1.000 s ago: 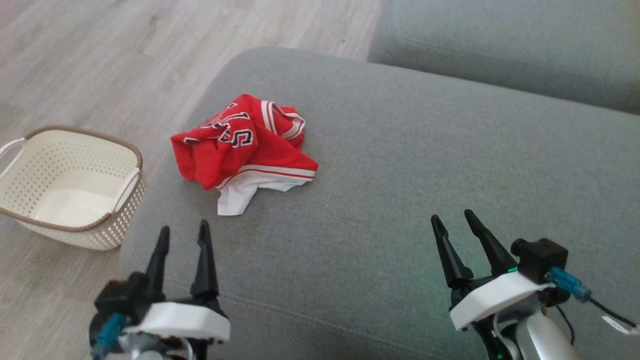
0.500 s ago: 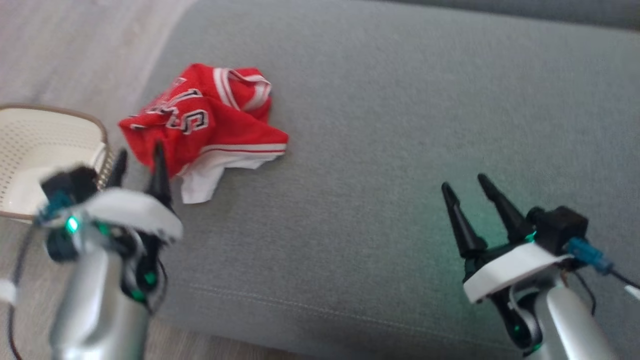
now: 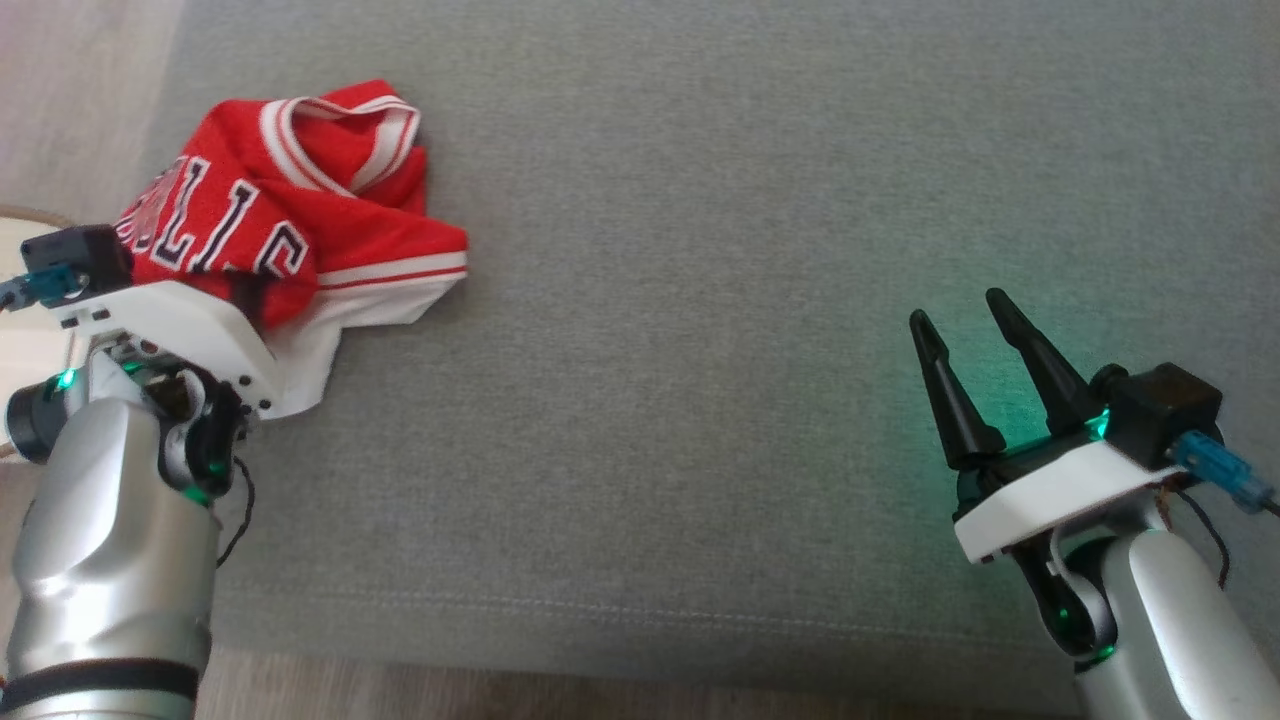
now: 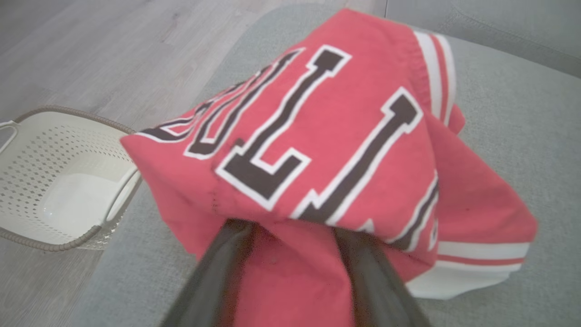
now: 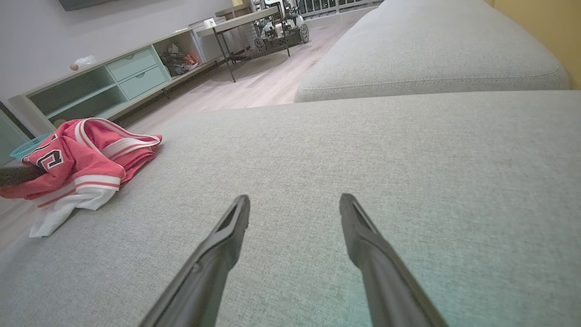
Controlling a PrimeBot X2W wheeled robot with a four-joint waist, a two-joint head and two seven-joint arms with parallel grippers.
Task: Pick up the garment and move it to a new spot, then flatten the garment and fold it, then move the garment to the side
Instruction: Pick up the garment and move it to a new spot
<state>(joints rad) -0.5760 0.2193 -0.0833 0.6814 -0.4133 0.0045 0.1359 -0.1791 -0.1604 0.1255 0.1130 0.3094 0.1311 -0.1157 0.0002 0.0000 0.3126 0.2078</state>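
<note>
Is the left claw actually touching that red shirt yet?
Touching. In the left wrist view, both fingers of the left gripper are buried in the red shirt, whose cloth drapes over their tips.

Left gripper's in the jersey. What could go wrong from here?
1. The left gripper has its tips hidden under a jersey fold: it may pinch one layer, and the rest could drag or slip out.
2. The jersey sits near the cushion edge beside the basket: a dropped lift could send it off.
</note>
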